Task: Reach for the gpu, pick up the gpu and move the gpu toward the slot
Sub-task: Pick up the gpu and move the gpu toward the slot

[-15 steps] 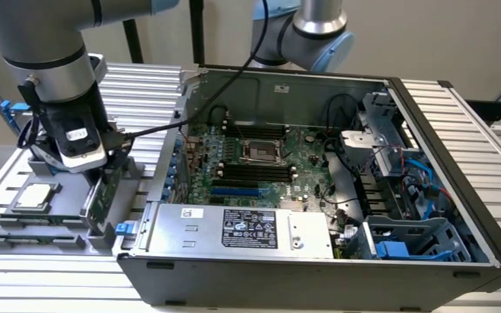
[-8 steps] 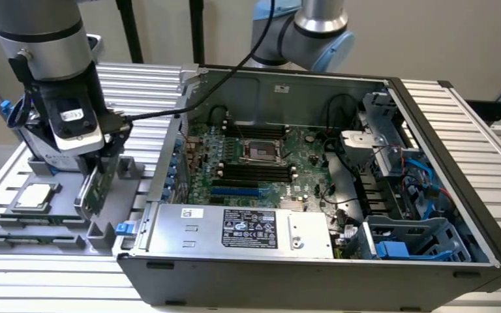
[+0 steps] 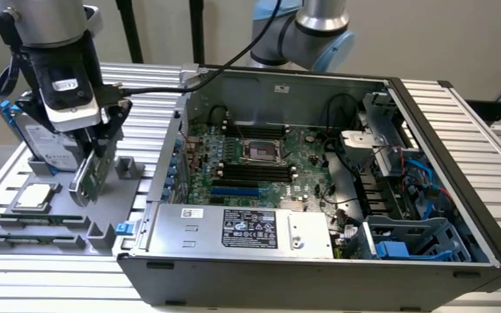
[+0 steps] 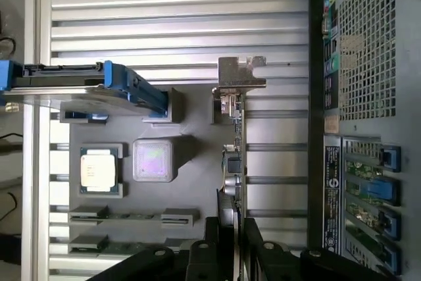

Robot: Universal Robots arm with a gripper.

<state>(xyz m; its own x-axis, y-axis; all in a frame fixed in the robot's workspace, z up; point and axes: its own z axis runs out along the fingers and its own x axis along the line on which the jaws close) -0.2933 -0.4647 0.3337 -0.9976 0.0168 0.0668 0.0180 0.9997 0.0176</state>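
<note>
Graphics card (image 3: 89, 175) being gripped by claw (image 3: 96, 145), clenched on upper edge, above gray tray (image 3: 124, 202) on bench (image 3: 459, 117), at 9 o'clock from computer case (image 3: 303, 274). Card being held tilted. Judged wise: grip being kept firm, bracket (image 4: 240, 74) being steered clear of case wall.

The exterior view looks down at a slant from above the counter (image 3: 50, 280), taking in the whole open computer case (image 3: 233, 287) and the grey parts holder (image 3: 115, 205) beside it. The wrist view looks straight down past the hand (image 4: 233, 228), close over the holder (image 4: 197, 182). Both show the holder, the gpu (image 3: 94, 173) (image 4: 235, 149) and the processor chip (image 3: 34, 195) (image 4: 100, 170).
</note>
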